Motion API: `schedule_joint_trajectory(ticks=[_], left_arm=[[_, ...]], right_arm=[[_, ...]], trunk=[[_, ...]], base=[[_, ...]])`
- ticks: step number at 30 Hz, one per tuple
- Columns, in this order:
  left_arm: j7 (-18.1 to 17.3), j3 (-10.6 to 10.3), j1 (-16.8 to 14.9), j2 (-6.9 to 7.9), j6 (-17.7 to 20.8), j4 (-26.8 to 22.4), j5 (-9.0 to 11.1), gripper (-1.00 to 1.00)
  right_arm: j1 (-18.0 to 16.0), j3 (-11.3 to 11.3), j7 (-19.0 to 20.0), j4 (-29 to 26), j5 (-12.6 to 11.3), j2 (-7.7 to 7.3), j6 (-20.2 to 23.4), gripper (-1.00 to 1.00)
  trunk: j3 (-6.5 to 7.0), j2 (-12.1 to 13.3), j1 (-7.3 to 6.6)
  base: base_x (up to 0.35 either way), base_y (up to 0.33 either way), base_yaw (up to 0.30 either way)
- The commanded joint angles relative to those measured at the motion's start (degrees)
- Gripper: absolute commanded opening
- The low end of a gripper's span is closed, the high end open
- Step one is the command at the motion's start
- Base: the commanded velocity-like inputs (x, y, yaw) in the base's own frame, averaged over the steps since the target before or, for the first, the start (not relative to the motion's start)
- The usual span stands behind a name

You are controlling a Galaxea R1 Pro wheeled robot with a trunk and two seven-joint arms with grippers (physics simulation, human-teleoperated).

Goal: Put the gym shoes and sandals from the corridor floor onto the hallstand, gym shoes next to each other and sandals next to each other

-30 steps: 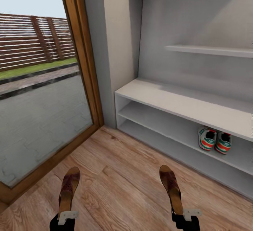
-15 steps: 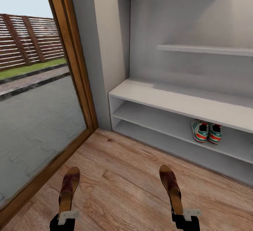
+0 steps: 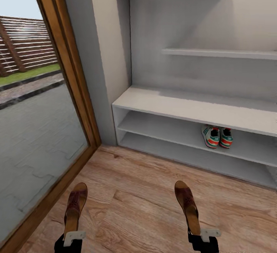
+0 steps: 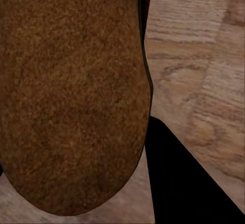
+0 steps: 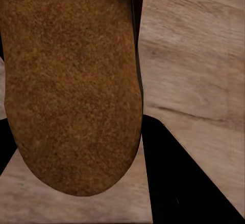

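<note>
Each gripper holds one dark-brown sandal by the heel, toe pointing forward above the wood-plank corridor floor (image 3: 134,195). My left gripper (image 3: 70,240) is shut on the left sandal (image 3: 75,206); its tan footbed (image 4: 71,96) is close up in the left wrist view. My right gripper (image 3: 200,240) is shut on the right sandal (image 3: 187,203), whose footbed (image 5: 71,86) looms in the right wrist view. Ahead stands the pale grey hallstand (image 3: 184,106). The two gym shoes (image 3: 211,136) (image 3: 226,138) sit side by side on its upper open tier, heels facing me.
A tall glass door with a wooden frame (image 3: 77,91) runs along the left, with a paved yard and fence outside. Two staggered wall shelves (image 3: 215,54) hang above the bench. The rack's lower tier (image 3: 165,149) lies just above the floor.
The whole view has swung: the door frame, rack and gym shoes have all slid leftward in the picture, so the camera has moved. Both sandals stay held in the same spots.
</note>
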Motion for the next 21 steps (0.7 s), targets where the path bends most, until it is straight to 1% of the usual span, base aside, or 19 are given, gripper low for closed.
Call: schedule_joint_trajectory(ticks=[1,15,21], left_arm=[[0.23,0.10,-0.02,-0.01,-0.09,0.03,-0.44,-1.00],[0.23,0.10,-0.02,-0.01,-0.09,0.03,-0.41,-1.00],[0.23,0.10,-0.02,-0.01,-0.10,0.03,-0.30,-1.00]], right_arm=[[-0.05,-0.35,-0.16,0.07,0.33,0.02,-0.17,-1.00],[-0.05,-0.35,-0.16,0.07,0.33,0.05,-0.17,-1.00],[-0.05,-0.35,-0.16,0.07,0.33,0.06,-0.17,-1.00]], trunk=[[-0.04,-0.02,0.00],[-0.04,-0.02,0.00],[-0.04,-0.02,0.00]], base=[[0.122,0.305,-0.265],[0.139,0.302,-0.265],[0.023,0.055,-0.265]])
